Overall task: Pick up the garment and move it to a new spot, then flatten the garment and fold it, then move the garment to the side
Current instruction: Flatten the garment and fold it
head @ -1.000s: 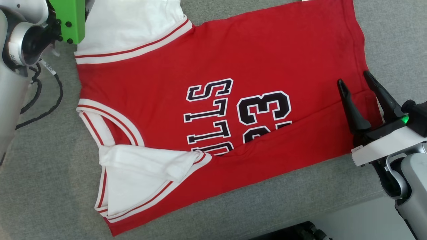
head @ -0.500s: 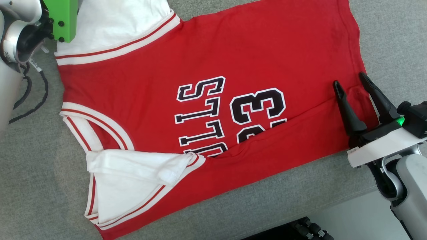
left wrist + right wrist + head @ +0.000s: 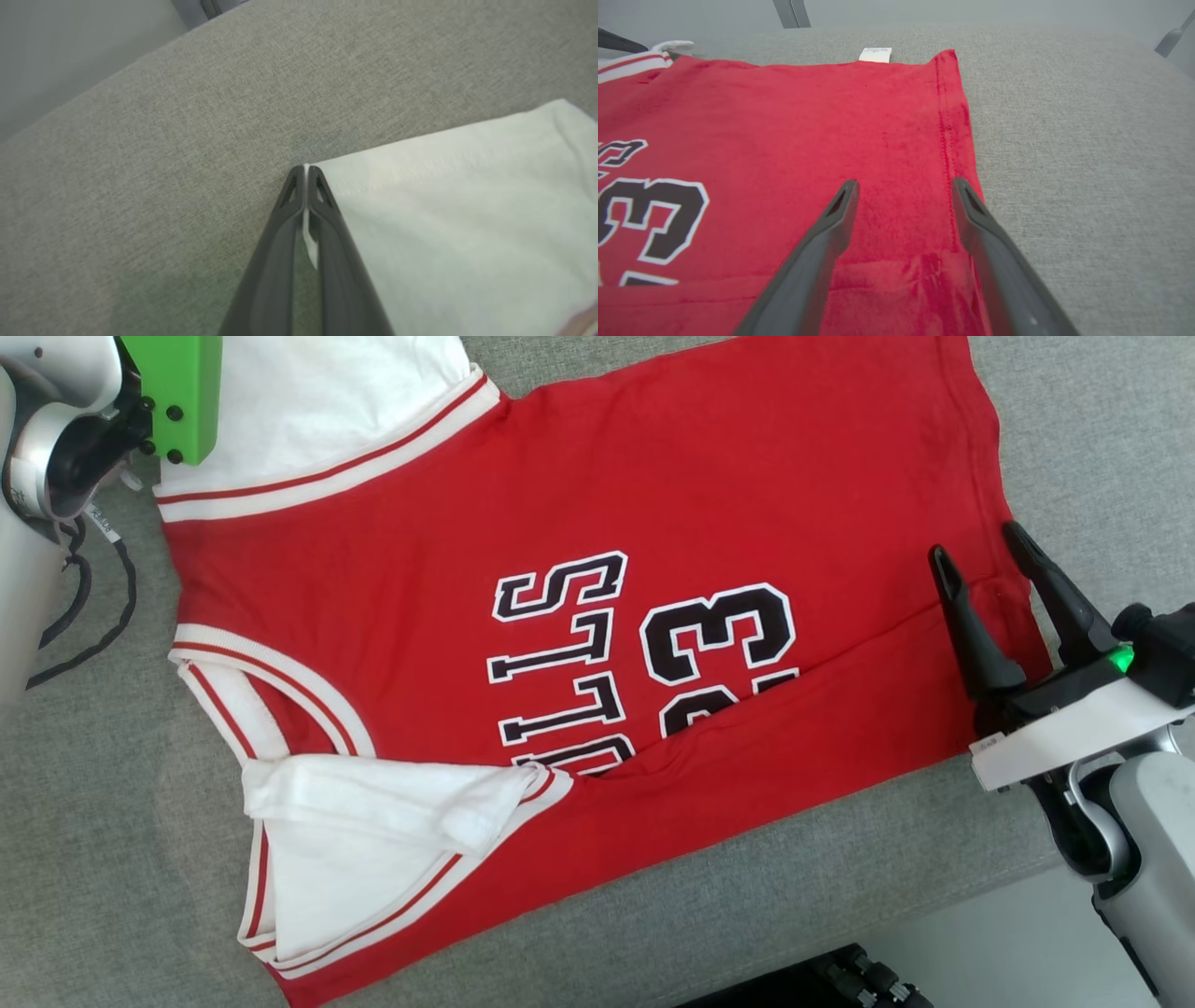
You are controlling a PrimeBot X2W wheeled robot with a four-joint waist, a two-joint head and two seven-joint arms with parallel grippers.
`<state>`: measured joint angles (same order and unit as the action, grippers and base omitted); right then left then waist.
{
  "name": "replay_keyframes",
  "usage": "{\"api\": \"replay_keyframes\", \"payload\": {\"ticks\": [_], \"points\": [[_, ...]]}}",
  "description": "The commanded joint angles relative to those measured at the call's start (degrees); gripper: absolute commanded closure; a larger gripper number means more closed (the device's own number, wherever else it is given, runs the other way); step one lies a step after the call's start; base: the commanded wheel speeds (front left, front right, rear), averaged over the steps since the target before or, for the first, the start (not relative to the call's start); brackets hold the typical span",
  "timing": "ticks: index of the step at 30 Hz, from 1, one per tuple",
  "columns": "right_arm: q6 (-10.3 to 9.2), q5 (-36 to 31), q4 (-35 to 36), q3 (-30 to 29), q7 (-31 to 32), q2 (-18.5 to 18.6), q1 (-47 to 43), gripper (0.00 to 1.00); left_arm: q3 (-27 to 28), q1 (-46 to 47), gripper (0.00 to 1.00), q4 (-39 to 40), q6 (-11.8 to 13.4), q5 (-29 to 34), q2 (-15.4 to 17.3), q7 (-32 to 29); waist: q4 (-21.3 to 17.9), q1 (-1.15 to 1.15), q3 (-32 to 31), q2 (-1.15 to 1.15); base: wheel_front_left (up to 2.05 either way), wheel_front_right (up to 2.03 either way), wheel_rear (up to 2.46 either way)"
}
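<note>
The garment (image 3: 653, 504) is a red jersey with black lettering and white sleeves, lying spread on the grey cushion. In the left wrist view my left gripper (image 3: 306, 170) is shut on the corner of a white sleeve (image 3: 467, 210), with a thin strip of cloth pinched between the fingers. The left arm's green mount (image 3: 177, 392) sits at the head view's top left, over that sleeve. My right gripper (image 3: 976, 549) stands open above the jersey's hem at the right. In the right wrist view the right gripper (image 3: 906, 184) has its fingers astride the stitched hem of the garment (image 3: 784, 116).
The grey cushion (image 3: 112, 821) reaches past the jersey on all sides. Its front edge runs at the lower right, with pale floor (image 3: 1008, 943) and a dark object (image 3: 840, 980) beyond. A black cable (image 3: 84, 616) hangs by the left arm. A white label (image 3: 875, 54) sticks out at the far hem.
The head camera shifted, so the whole picture slid a little left. My left gripper has shut on the sleeve corner. The right gripper stays open over the hem.
</note>
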<state>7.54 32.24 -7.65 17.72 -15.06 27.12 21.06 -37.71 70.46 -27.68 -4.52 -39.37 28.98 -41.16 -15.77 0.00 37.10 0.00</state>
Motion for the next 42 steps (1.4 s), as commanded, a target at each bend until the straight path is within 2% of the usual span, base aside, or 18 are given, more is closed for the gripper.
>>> {"api": "replay_keyframes", "payload": {"ticks": [1,6,10,14,17,21,25,33,42], "points": [[-0.11,0.57,0.08,0.17,-0.15,0.31,1.41,0.00,0.07,-0.52,1.00,-0.24,-0.42,-0.34,0.33,0.84,0.17,0.00,-0.37,0.00,0.00,0.00,0.00],[-0.11,2.48,-2.40,1.24,-0.15,1.09,5.29,0.00,-0.39,-0.84,1.00,-0.45,-1.31,-0.59,0.28,3.03,0.90,0.00,-2.12,0.00,0.00,0.00,0.00],[-0.11,3.93,-6.97,3.12,3.19,1.88,11.97,0.00,-0.97,-1.12,1.00,0.29,-1.83,-1.21,0.06,3.64,1.68,0.00,-3.93,0.00,0.00,0.00,0.00],[-0.11,3.71,-12.43,3.28,12.10,0.99,19.00,0.00,-1.79,-1.48,1.00,1.85,-2.06,-1.76,0.11,3.27,2.40,0.00,-5.38,0.00,0.00,0.00,0.00],[-0.09,2.40,-16.67,2.81,21.24,-0.89,24.54,0.00,-2.36,-1.79,1.00,3.39,-2.28,-2.04,0.33,2.79,3.03,0.00,-6.14,0.00,0.00,0.00,0.00],[-0.10,-1.52,-21.85,2.09,31.60,-2.57,29.53,0.00,-2.89,-2.06,1.00,5.88,-2.35,-2.21,0.55,1.85,3.93,0.00,-6.39,0.00,0.00,0.00,0.00],[-0.10,-6.49,-25.90,-0.71,37.48,-4.53,32.87,0.00,-3.26,-2.27,1.00,8.24,-2.11,-2.22,1.08,0.93,4.78,0.00,-5.95,0.00,0.00,0.00,0.00],[-0.10,-10.55,-29.00,-5.99,39.77,-7.98,34.52,0.00,-3.90,-2.81,1.00,11.87,-1.41,-2.14,1.98,-0.38,5.96,0.00,-4.66,0.00,0.00,0.00,0.00],[-0.10,-13.12,-28.78,-7.75,39.42,-9.00,35.39,0.00,-4.03,-3.09,1.00,13.28,-0.59,-2.39,2.82,-1.14,6.08,0.00,-4.03,0.00,0.00,0.00,0.00]]}}
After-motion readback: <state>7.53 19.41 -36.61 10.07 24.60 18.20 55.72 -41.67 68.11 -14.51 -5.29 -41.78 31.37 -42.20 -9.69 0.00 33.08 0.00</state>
